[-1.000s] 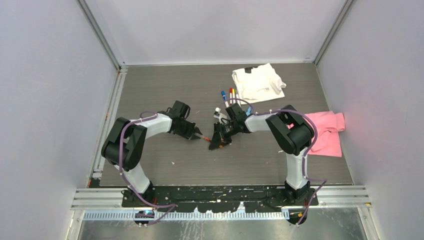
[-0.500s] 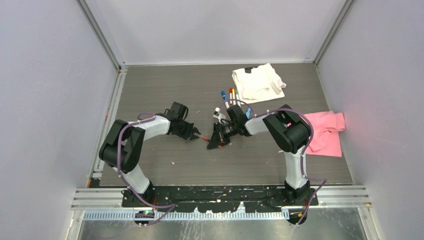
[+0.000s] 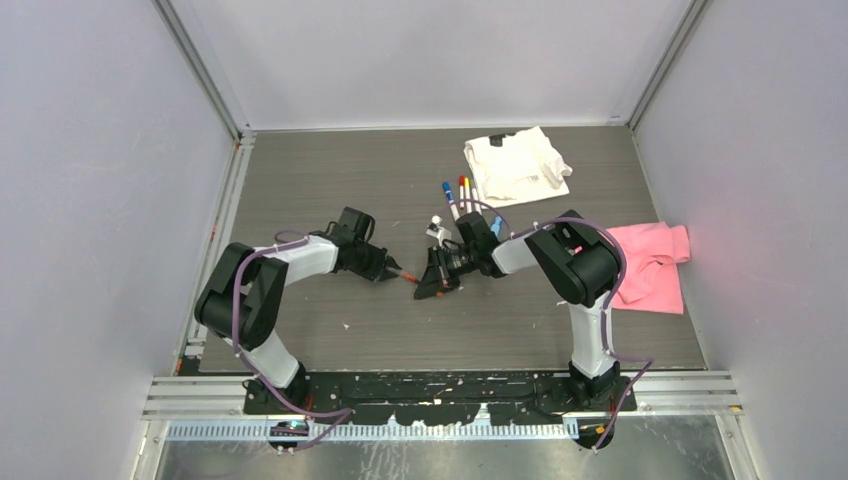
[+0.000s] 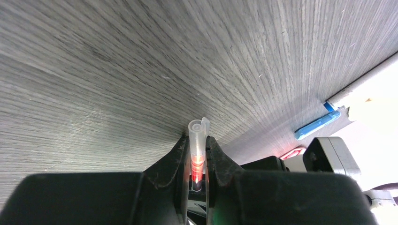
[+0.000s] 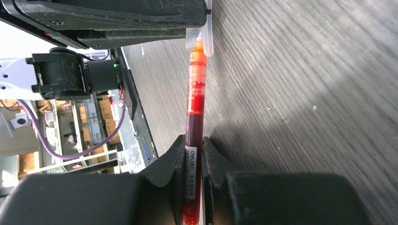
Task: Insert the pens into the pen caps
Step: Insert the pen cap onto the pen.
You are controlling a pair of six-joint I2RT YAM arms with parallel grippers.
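Fingers of the left gripper [image 4: 198, 143] were nearly shut, clamped on a short clear plastic pen cap [image 4: 198, 135]. Cap stood straight out between the pads, with its closed end and clip past the fingertips and a red glow in the part inside the grip.

Right gripper [image 5: 193, 143] fingers were closed tight on a translucent red-orange pen with a white label [image 5: 195, 93], held around the labelled end. The barrel ran forward from the fingers and its orange tip pointed at the cap [image 5: 199, 40].

In the right wrist view the tip overlapped the cap mouth. Could not tell whether it was actually inside, or how deep.

Top view: left gripper [image 3: 388, 268] and right gripper [image 3: 432, 285] faced each other low over the dark grey wood-grain table [image 3: 330, 180], mid-table, with the pen [image 3: 408, 277] bridging the gap between them.

Three more white-barrelled pens with blue, red and yellow tips [image 3: 461, 195] lay side by side further back, just beside a crumpled white cloth [image 3: 515, 165]. A pink cloth [image 3: 655, 265] lay at the right edge, well apart from both grippers.
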